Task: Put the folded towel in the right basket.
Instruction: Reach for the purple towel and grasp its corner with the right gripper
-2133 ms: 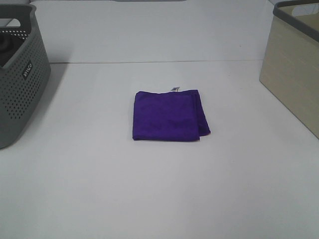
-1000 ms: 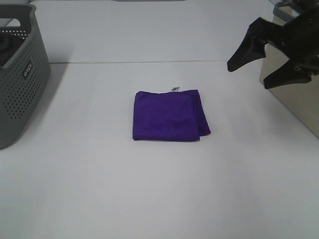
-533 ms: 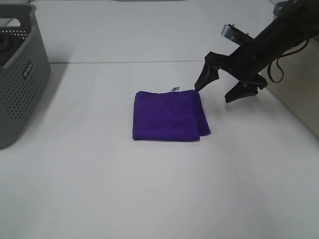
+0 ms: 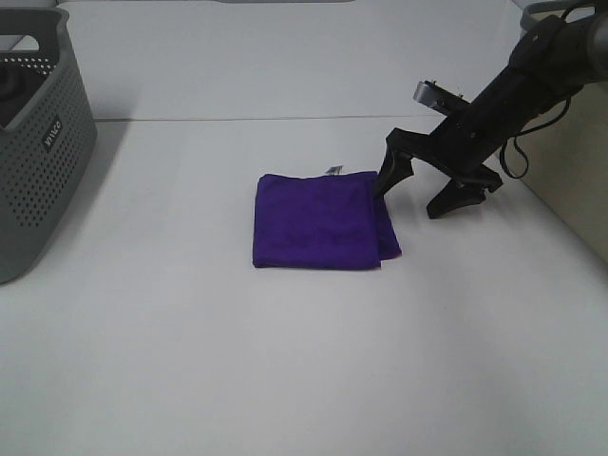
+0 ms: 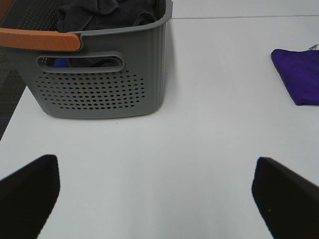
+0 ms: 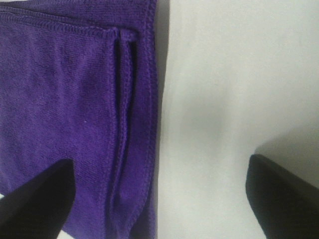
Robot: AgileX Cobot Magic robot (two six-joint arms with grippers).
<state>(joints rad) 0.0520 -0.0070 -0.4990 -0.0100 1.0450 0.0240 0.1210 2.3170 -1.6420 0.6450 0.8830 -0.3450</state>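
Purple cloth first: your folded towel [image 4: 323, 220] lies flat at the middle of the white table [image 4: 285, 361], with its layered edge toward 3 o'clock. At the towel's 2 o'clock corner your right gripper [image 4: 408, 199] hangs low with its jaws spread wide. One finger [image 6: 35, 199] is above the towel's hemmed edge, the other is above bare table, and nothing is between them. You cannot tell whether that finger touches the cloth. Your left gripper [image 5: 157, 199] is likewise spread and empty, over bare table, facing the grey basket [image 4: 38, 161]. That basket, with dark clothes [image 5: 104, 12] inside, stands at 10 o'clock. The beige basket [image 4: 570, 180] stands at 2 o'clock, beyond the right gripper.
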